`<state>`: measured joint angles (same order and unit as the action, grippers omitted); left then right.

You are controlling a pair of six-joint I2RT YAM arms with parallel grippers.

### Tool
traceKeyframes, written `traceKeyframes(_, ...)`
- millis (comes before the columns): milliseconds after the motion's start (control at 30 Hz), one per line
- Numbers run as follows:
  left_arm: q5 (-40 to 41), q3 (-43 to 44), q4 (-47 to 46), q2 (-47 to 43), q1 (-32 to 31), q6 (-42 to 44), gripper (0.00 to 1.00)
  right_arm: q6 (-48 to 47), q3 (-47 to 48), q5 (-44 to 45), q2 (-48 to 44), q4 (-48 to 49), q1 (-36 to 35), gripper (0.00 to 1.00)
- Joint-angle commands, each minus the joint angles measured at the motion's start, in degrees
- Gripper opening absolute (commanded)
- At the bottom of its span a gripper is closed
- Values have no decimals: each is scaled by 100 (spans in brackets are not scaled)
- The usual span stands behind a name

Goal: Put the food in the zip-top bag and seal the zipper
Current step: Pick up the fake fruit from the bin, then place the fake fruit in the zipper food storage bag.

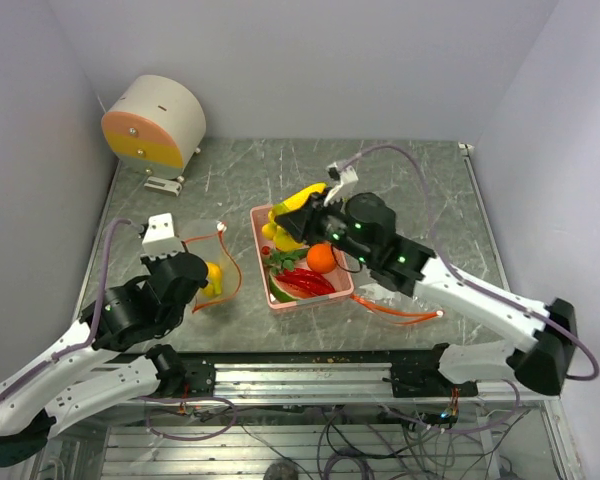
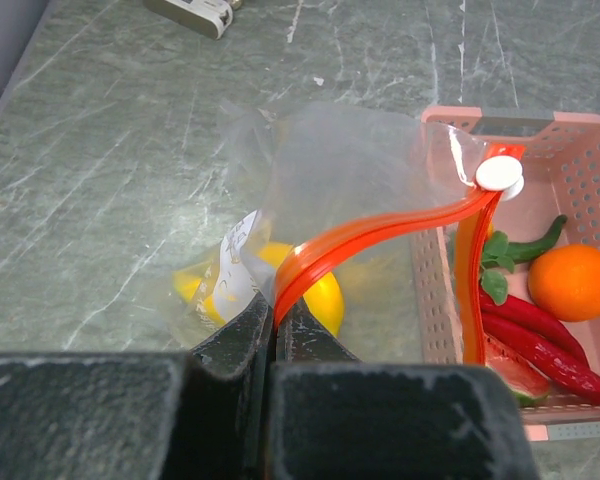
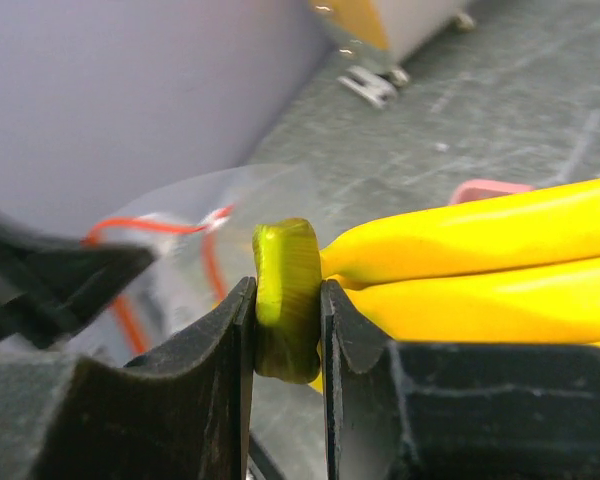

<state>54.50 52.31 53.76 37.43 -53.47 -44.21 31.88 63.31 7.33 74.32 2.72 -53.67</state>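
Note:
My left gripper (image 2: pixel 277 318) is shut on the orange-red zipper (image 2: pixel 380 232) of the clear zip-top bag (image 2: pixel 350 170), holding its mouth up left of the pink tray (image 1: pixel 263 262). A yellow fruit (image 2: pixel 325 295) lies inside the bag. My right gripper (image 3: pixel 285 300) is shut on the green stem (image 3: pixel 285 295) of a bunch of yellow bananas (image 3: pixel 480 265), held above the tray's far end (image 1: pixel 302 198). An orange (image 1: pixel 321 258), red chili peppers (image 1: pixel 310 280) and a watermelon slice (image 1: pixel 280 290) lie in the tray.
A round cream-and-orange device (image 1: pixel 155 122) stands at the back left. A second orange-red strip with clear plastic (image 1: pixel 400 308) lies right of the tray. Walls close in on left, back and right.

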Motion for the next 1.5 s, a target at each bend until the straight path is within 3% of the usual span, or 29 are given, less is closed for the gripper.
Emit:
traceKeyframes(0,-146,-138,-621,146,13,106,7,-107,-302,-1394,-902,896,40,3)
traceKeyframes(167,-490,-229,-1251,180,12,298,7,90,-498,-2573,-1470,1300,113,3)
traceKeyframes(400,-711,-226,-1966,163,12,653,7,888,-1000,-4117,-1788,2619,209,2)
traceKeyframes(700,-776,-145,-2234,379,13,817,7,2719,-1556,-5862,-1425,5579,256,1)
traceKeyframes(1033,-1061,-189,-2526,123,13,1133,7,4003,-1809,-6477,-803,7877,267,0)
traceKeyframes(1467,-1839,166,-2620,-772,15,1450,7,4948,-1577,-6775,-52,9478,262,0)
